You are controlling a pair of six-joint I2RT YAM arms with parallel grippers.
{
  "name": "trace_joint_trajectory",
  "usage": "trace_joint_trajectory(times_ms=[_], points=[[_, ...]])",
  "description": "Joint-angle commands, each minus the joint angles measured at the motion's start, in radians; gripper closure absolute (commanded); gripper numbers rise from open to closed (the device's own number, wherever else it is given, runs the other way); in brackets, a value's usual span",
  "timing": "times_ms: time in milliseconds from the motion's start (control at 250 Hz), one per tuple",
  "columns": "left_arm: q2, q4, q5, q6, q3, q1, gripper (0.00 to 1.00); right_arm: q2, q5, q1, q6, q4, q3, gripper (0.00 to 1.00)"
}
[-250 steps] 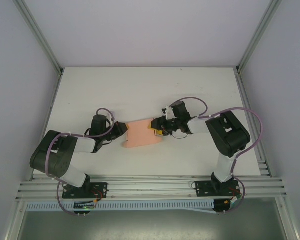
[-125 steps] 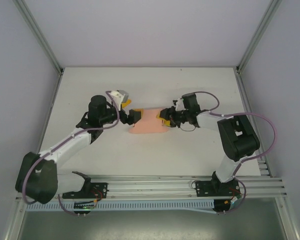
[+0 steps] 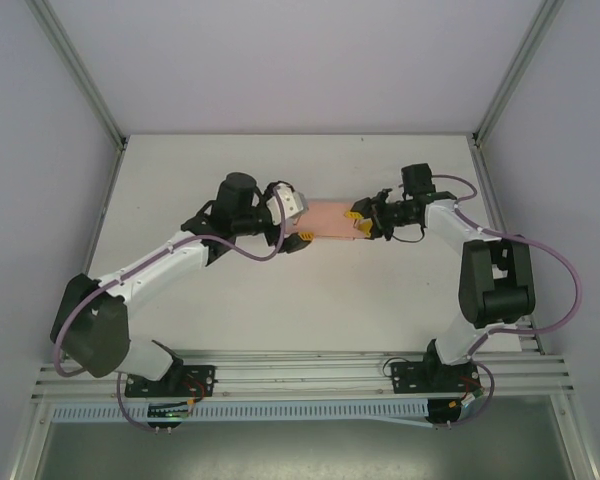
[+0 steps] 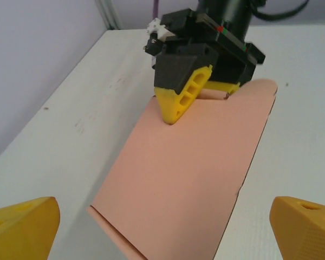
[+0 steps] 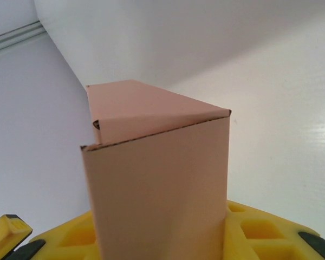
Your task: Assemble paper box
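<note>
The paper box sits over the middle of the white table, a little toward the far side, stretched lengthwise between the two arms. It is salmon-pink cardboard, not yet squared up. The left wrist view shows one broad flat panel with a narrow fold turned under along its near left edge. The right wrist view shows two panels meeting at a sharp creased corner.

The right gripper pinches the box's right end. In the left wrist view one yellow finger presses down on the top panel and the other sits behind the cardboard. In its own camera the box rises straight out from between the yellow pads.

The left gripper is at the box's other end with its jaws spread wide. Its two yellow fingertips stand on either side of the near end of the box and do not touch the cardboard — nothing is held there.

The near end looks slightly lifted, with a shadow beneath it — whether any part of the box rests on the table I cannot tell.
</note>
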Motion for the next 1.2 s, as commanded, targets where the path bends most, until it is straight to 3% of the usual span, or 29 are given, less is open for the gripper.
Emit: trace_joint_trajectory(times_ms=[0,104,240,380,616,787,979,1195], points=[[0.043,-0.032,-0.039,0.211,0.066,-0.035,0.02,-0.027,-0.052,-0.016,0.032,-0.076,0.038,0.68],[0.103,-0.100,-0.154,0.370,0.105,-0.086,0.02,-0.032,-0.077,-0.034,0.063,-0.085,0.044,0.68],[0.121,-0.027,-0.266,0.492,0.049,-0.094,0.02,-0.039,-0.085,-0.036,0.074,-0.079,0.043,0.68],[0.104,-0.015,-0.223,0.507,0.018,-0.093,0.02,-0.025,-0.088,-0.042,0.082,-0.084,0.051,0.68],[0.197,0.184,-0.377,0.563,-0.031,-0.093,0.02,-0.051,-0.102,-0.029,0.115,-0.075,0.022,0.67],[0.213,0.332,-0.365,0.556,-0.071,-0.092,0.02,-0.056,-0.115,-0.014,0.155,-0.032,-0.007,0.67],[0.214,0.386,-0.363,0.551,-0.077,-0.094,0.20,-0.041,-0.119,-0.002,0.140,-0.050,0.008,0.67],[0.198,0.382,-0.363,0.564,-0.087,-0.093,0.49,-0.028,-0.127,0.001,0.115,-0.077,0.025,0.66]])
